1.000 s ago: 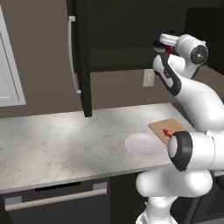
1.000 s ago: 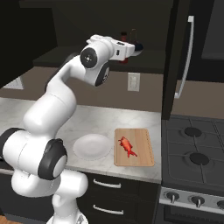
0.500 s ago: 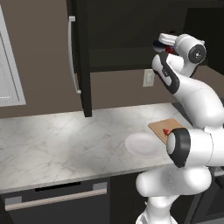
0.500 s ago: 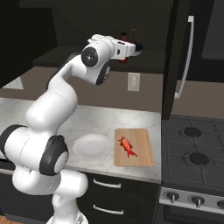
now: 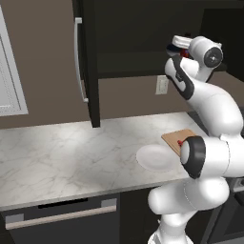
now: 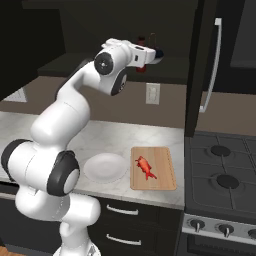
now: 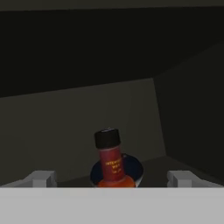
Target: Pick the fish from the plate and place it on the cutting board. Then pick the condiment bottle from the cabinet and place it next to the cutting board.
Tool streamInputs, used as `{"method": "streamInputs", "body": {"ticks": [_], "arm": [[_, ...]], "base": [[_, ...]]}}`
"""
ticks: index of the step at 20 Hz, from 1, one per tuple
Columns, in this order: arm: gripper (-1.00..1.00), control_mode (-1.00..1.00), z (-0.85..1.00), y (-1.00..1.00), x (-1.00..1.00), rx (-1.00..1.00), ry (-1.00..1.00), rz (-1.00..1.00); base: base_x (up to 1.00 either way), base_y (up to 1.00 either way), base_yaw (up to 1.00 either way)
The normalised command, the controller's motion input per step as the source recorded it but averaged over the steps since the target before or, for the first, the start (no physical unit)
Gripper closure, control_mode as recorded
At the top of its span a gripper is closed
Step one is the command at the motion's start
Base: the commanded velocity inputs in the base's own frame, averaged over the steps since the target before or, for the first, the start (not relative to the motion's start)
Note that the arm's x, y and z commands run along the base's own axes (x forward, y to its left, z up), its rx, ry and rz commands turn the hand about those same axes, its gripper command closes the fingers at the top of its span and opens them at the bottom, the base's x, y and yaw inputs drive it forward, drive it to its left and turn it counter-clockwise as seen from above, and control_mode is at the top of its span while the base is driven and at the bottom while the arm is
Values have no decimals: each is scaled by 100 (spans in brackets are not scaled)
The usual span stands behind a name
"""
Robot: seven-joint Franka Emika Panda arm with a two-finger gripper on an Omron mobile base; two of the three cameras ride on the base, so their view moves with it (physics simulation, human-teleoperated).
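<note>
Hand view: condiment bottle (image 7: 112,162) upright between wide-spread pincer (image 7: 112,178) fingers

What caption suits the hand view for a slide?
Open gripper facing the red condiment bottle inside the dark cabinet.

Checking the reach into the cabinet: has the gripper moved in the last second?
Yes, slightly. In the right base view the gripper has edged right, deeper into the cabinet toward the condiment bottle, relative to the wall outlet.

The condiment bottle (image 7: 111,164) bears yellow label lettering, too blurred to read.
</note>
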Motion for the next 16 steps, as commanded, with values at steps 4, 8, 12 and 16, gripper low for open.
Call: {"method": "streamInputs", "body": {"ticks": [4, 8, 12, 16], "arm": [[-100, -100, 0, -5, 7, 0, 0, 0], [-100, -100, 0, -4, 5, 0, 0, 0], [-100, -100, 0, -4, 5, 0, 0, 0], [-100, -100, 0, -3, 5, 0, 0, 0]], "base": [[0, 0, 0], [0, 0, 0], [0, 0, 0], [0, 0, 0]]}}
